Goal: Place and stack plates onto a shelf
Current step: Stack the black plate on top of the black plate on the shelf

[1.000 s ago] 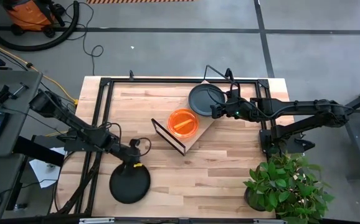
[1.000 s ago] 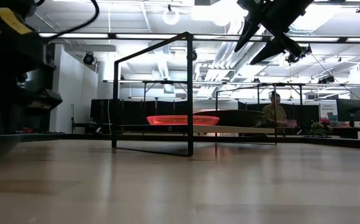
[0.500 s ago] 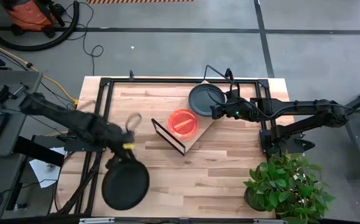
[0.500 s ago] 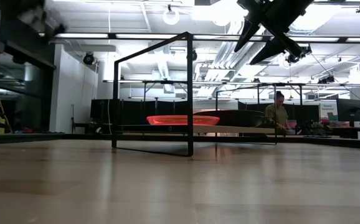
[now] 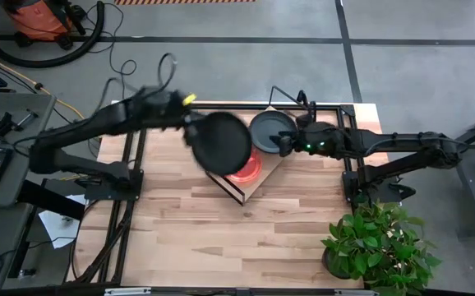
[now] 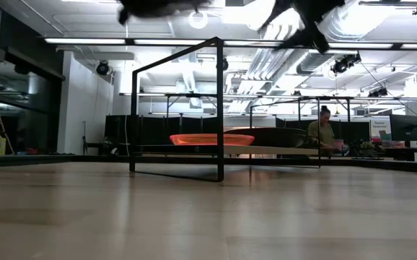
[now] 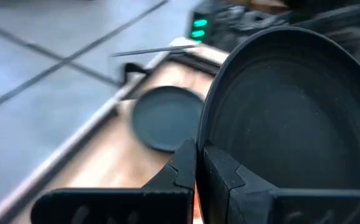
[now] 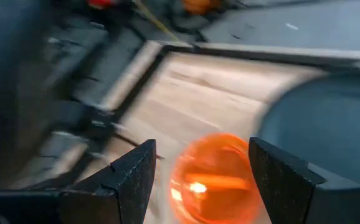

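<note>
My left gripper [image 5: 191, 130] is shut on a dark plate [image 5: 219, 141] and holds it in the air above the shelf [image 5: 258, 182], partly hiding the orange plate [image 5: 246, 167] on the board. A second dark plate [image 5: 270, 130] rests flat on the shelf's far end. My right gripper [image 5: 290, 143] hovers open and empty beside that plate, over the shelf. In the right wrist view its fingers stand wide apart, above the orange plate [image 8: 212, 177]. The low view shows both resting plates on the board [image 6: 223, 150]. My left gripper pinches the dark plate's rim [image 7: 200, 144] between its two fingers, at the plate's left edge as the table lies. The fingers come roughly level from the table's left. The plate is lifted clear, its hollow side [image 7: 286, 118] showing past the fingers.
A black metal frame [image 5: 135, 156] runs round the tabletop's edges. A potted plant [image 5: 379, 243] stands at the near right corner. The shelf's wire frame [image 6: 219, 108] rises above the board. Bare wooden tabletop [image 5: 221, 230] lies near and left of the shelf.
My left gripper has lifted the dark plate off the table's near left part. It has then carried it fast up, toward the far edge and to the right, until it is over the shelf. My right gripper has risen a little and stays open.
</note>
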Tool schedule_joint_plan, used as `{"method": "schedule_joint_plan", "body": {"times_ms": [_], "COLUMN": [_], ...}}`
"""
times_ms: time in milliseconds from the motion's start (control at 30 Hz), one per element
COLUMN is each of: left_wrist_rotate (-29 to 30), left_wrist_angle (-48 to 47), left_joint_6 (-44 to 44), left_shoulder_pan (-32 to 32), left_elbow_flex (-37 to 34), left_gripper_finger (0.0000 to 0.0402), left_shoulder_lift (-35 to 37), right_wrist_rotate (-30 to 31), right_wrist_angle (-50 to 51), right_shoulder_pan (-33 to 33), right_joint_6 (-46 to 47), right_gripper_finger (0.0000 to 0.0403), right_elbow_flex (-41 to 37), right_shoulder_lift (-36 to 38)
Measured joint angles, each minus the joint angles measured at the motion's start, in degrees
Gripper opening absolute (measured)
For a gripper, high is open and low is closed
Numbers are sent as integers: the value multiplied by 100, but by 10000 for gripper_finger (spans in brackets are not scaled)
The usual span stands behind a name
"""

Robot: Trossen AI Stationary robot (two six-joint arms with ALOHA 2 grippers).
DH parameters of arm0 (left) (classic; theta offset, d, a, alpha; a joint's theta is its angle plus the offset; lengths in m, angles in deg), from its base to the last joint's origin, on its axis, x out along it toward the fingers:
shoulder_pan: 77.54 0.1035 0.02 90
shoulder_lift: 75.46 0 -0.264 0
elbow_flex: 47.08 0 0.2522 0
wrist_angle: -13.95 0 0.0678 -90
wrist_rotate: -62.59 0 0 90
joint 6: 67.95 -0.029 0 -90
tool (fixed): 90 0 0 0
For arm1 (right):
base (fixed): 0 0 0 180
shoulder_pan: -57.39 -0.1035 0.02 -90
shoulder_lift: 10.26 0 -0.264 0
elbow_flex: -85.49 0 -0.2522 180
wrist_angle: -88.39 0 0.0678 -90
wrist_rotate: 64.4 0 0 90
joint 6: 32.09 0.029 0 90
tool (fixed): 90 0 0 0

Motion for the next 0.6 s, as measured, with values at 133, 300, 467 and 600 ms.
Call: {"method": "schedule_joint_plan", "body": {"times_ms": [133, 300, 467, 600], "left_wrist_rotate": [-29, -23, -49, -40], "left_wrist_angle": [518, 1274, 2305, 3304], "left_joint_6": [-229, 128, 733, 1502], "left_shoulder_pan": [846, 1417, 1390, 1259], "left_elbow_flex": [65, 65, 65, 65], "left_gripper_finger": [1, 0, 0, 0], "left_shoulder_lift": [-915, -2122, -3214, -3776], "right_wrist_rotate": [-101, -94, 67, 139], "right_wrist_angle": [-711, -1142, -1146, -1140], "right_shoulder_pan": [0, -2, -2, -4], "right_joint_6": [-619, -1128, -1286, -1389], "right_gripper_finger": [238, 238, 238, 238], "right_elbow_flex": [0, 2, 2, 2], "right_shoulder_lift": [354, 929, 1229, 1225]}}
